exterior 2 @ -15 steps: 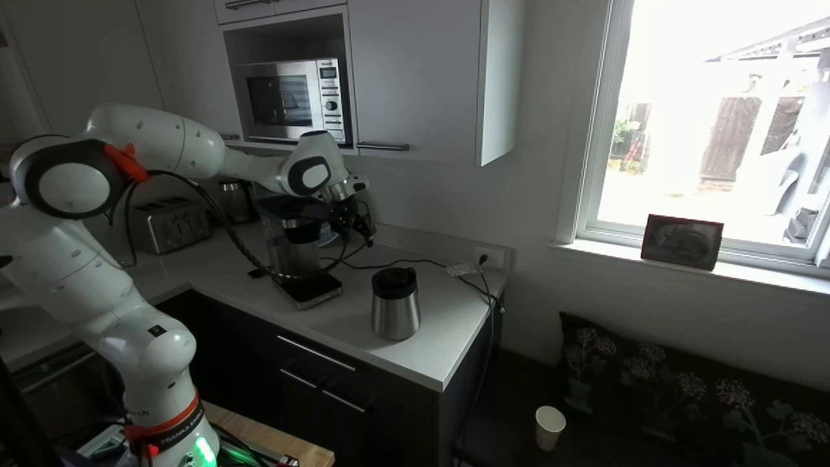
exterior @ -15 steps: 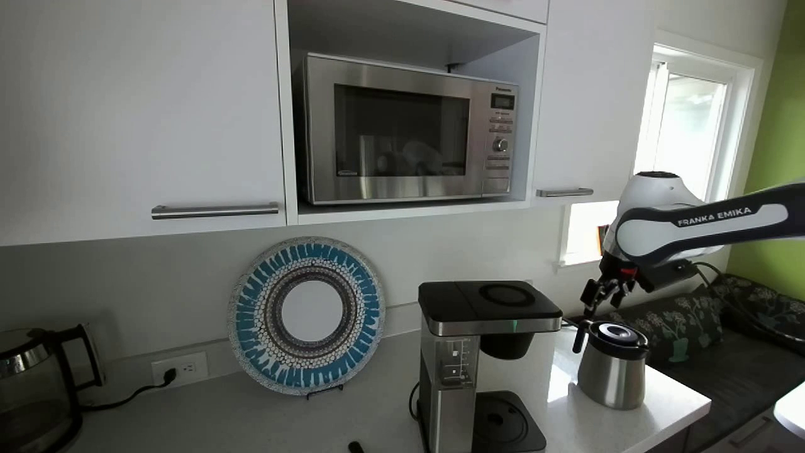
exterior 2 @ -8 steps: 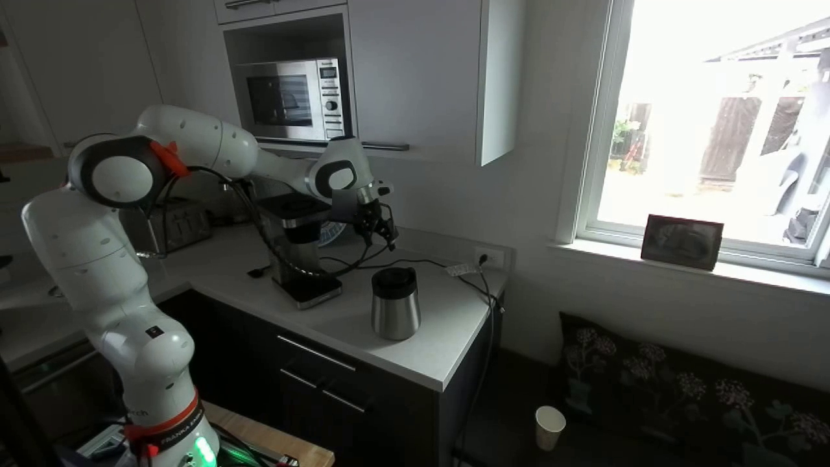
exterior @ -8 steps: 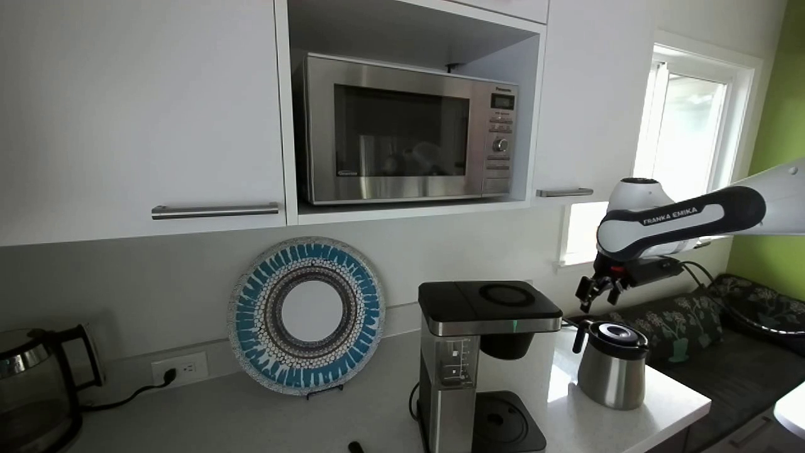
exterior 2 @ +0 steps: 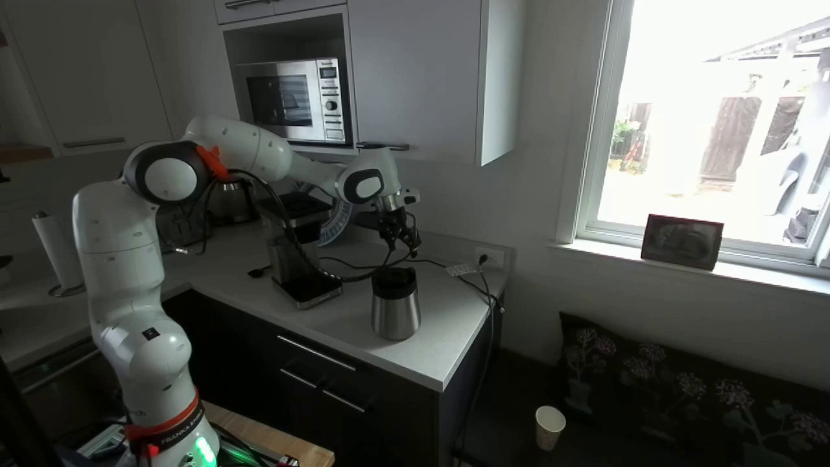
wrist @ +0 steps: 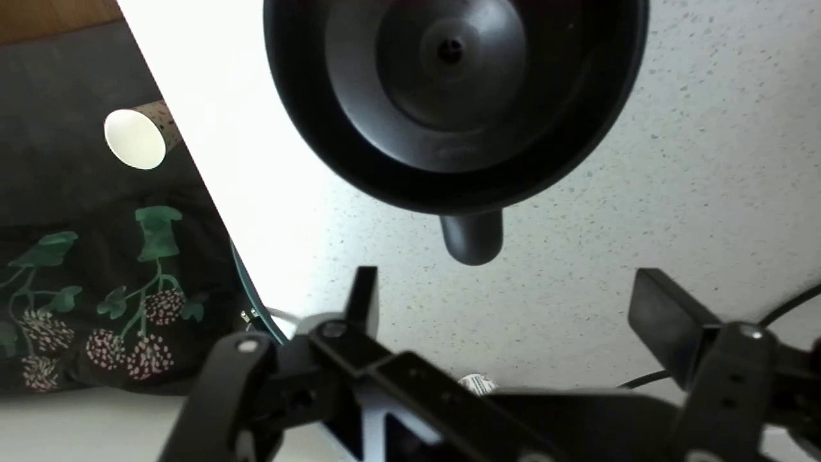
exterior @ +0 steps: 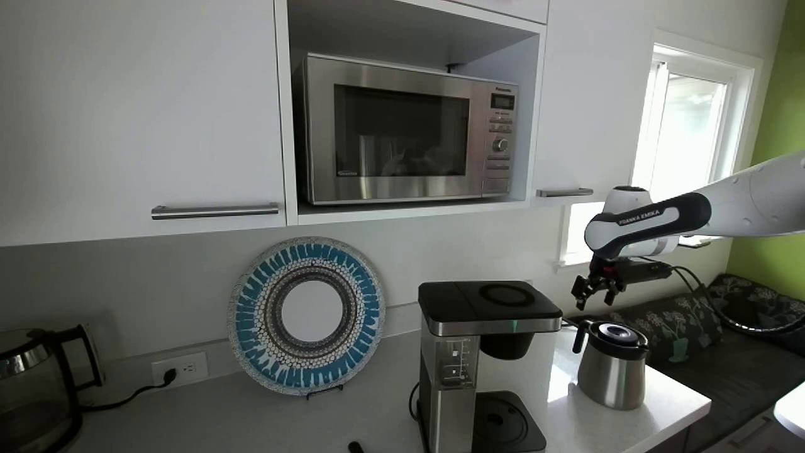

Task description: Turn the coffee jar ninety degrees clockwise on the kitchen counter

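The coffee jar is a steel carafe with a black lid and handle. It stands upright on the counter (exterior: 569, 415) near its end, in both exterior views (exterior: 612, 379) (exterior 2: 396, 316). In the wrist view its round black lid (wrist: 449, 144) fills the top middle, and its handle (wrist: 473, 240) points down toward the jaws. My gripper (wrist: 503, 298) is open and empty, with the handle's end just ahead of the gap between the fingers. In both exterior views the gripper (exterior: 594, 302) (exterior 2: 403, 248) hangs above the counter, higher than the jar, on its handle and wall side, apart from it.
A coffee maker (exterior: 490, 308) stands beside the jar. Cables (exterior 2: 425, 261) run along the wall to an outlet (exterior 2: 491, 257). A cabinet (exterior 2: 421, 78) hangs above. The counter's edge (exterior 2: 444, 383) is close to the jar. A paper cup (exterior 2: 550, 425) is below, beyond the counter.
The arm has reached farther out: my gripper moved right, toward the jar's wall side, in an exterior view, and slightly left in an exterior view facing the cabinets. The jar has not moved.
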You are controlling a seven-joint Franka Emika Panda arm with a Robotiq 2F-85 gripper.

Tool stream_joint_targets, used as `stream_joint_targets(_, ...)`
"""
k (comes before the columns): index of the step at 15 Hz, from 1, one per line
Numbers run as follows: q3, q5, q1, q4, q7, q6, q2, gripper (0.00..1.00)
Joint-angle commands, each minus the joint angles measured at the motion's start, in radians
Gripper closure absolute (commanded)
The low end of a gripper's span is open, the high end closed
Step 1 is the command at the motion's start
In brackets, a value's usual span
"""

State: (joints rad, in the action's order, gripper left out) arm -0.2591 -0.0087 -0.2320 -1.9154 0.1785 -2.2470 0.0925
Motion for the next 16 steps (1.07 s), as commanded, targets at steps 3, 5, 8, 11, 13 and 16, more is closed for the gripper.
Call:
stream_joint_targets(3,0.012,0.045,-0.041,0.108,0.019,0.072,0.114,0.0)
stream_joint_targets(5,0.021,0.08,-0.054,0.131,0.057,0.106,0.14,0.0)
stream_joint_targets(8,0.029,0.113,-0.063,0.152,0.082,0.134,0.164,0.0)
stream_joint_targets(11,0.038,0.118,-0.07,0.164,0.106,0.129,0.185,0.0)
stream_joint_targets(13,0.043,0.121,-0.075,0.172,0.118,0.135,0.197,0.17)
stream_joint_targets(16,0.053,0.131,-0.083,0.178,0.142,0.149,0.208,0.4)
